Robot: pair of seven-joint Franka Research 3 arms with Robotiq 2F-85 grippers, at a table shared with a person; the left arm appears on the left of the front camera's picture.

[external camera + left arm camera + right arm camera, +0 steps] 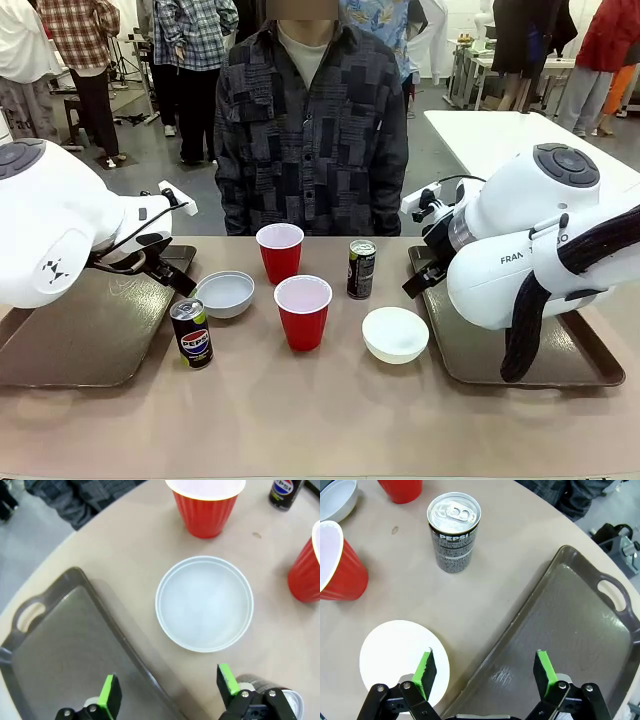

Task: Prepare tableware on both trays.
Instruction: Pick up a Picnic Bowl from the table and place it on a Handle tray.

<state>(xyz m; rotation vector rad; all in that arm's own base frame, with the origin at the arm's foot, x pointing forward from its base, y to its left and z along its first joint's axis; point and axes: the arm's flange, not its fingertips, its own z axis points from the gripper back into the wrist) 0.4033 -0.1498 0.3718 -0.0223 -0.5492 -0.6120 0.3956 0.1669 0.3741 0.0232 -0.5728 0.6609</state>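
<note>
Hovering open: left gripper (168,682) near bowl (204,603); right gripper (485,669) over tray (570,620)

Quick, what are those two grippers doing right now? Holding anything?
Left gripper: open, holding nothing.
Right gripper: open, holding nothing.

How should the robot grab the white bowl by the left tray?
Probably by the rim of the small round white bowl, from straight above, one finger inside, one outside. It sits upright and open, and its low wall offers little to squeeze sideways. The open left gripper hovers nearby.
</note>
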